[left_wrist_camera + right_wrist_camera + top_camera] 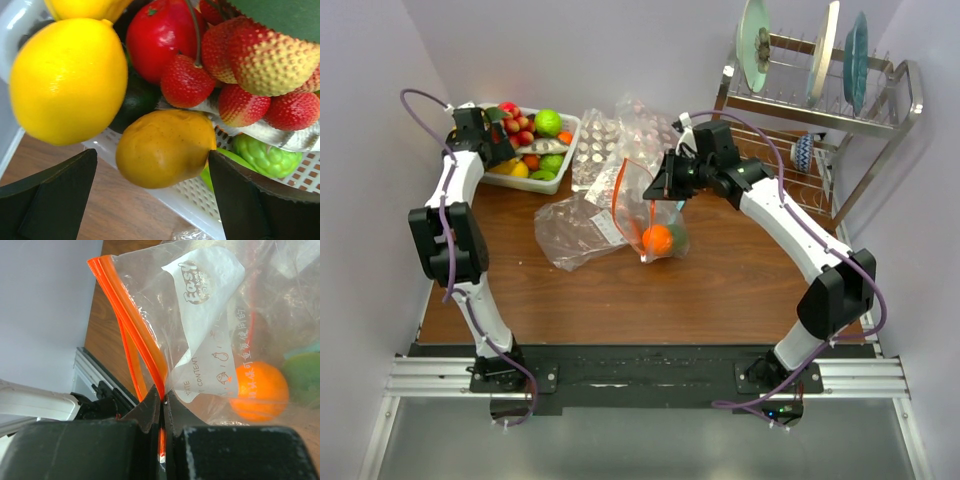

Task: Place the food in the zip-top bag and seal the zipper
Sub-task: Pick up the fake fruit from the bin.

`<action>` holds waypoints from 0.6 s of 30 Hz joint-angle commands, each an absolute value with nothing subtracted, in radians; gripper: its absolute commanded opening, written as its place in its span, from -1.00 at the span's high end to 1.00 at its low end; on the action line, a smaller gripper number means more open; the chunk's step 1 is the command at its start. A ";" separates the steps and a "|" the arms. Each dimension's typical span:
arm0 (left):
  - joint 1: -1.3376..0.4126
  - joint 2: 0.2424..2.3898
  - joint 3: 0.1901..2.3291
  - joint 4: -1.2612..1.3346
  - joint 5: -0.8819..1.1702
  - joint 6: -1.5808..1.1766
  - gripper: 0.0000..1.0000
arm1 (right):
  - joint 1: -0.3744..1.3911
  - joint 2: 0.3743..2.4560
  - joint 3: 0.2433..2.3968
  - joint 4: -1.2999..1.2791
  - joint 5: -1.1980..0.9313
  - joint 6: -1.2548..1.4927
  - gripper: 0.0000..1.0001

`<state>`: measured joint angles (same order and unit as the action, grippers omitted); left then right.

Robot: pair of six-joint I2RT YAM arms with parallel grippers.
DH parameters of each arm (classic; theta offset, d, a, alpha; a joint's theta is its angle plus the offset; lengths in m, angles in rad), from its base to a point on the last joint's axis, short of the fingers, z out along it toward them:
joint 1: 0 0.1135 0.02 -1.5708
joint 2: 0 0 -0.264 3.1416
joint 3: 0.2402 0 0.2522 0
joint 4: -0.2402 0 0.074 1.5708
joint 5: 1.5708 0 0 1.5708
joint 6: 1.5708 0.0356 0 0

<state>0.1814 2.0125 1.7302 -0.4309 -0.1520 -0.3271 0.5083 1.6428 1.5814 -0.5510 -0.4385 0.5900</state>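
My right gripper (665, 185) (164, 397) is shut on the orange-red zipper (130, 315) of the zip-top bag (650, 210), holding the bag up over the table. An orange (657, 240) (260, 390) and a green lime (305, 370) lie inside the bag. My left gripper (485, 135) (152, 155) is open at the near edge of a white basket (570, 135). A yellow-orange fruit (167, 147) sits between its fingers. More food fills the basket: a lemon (65, 80), a red apple (160, 35), strawberries (187, 82) and a green bumpy fruit (262, 155).
Another clear bag (575, 230) lies flat left of the held bag, and more clear bags (610, 140) lie behind it. A metal dish rack (820, 100) with plates stands at the back right. The basket's perforated rim (165, 200) overhangs the wooden table.
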 commanded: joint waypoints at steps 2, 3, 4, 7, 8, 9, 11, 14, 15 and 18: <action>0.186 2.019 1.724 -0.351 -0.055 -0.362 -0.82 | 0.508 1.651 1.592 -0.528 -0.469 0.574 1.00; 0.187 2.019 1.718 -0.344 -0.042 -0.365 -0.78 | 0.509 1.649 1.588 -0.528 -0.468 0.575 1.00; 0.190 2.022 1.715 -0.338 -0.032 -0.370 -0.74 | 0.508 1.646 1.586 -0.528 -0.468 0.574 1.00; 0.195 2.026 1.713 -0.327 -0.005 -0.376 -0.46 | 0.508 1.643 1.578 -0.526 -0.462 0.574 1.00; 0.192 2.026 1.712 -0.325 -0.005 -0.376 -0.39 | 0.509 1.641 1.577 -0.525 -0.463 0.572 1.00; 0.195 2.026 1.710 -0.325 0.024 -0.376 -0.34 | 0.508 1.641 1.575 -0.522 -0.463 0.574 1.00; 0.193 2.019 1.706 -0.331 0.017 -0.382 -0.29 | 0.508 1.644 1.577 -0.525 -0.463 0.572 1.00; 0.193 1.982 1.675 -0.313 0.005 -0.387 -0.14 | 0.508 1.643 1.577 -0.525 -0.465 0.574 1.00; 0.195 1.955 1.655 -0.307 0.018 -0.388 -0.13 | 0.509 1.641 1.577 -0.525 -0.463 0.572 1.00; 0.193 1.898 1.638 -0.293 0.060 -0.396 -0.09 | 0.508 1.641 1.580 -0.531 -0.454 0.568 1.00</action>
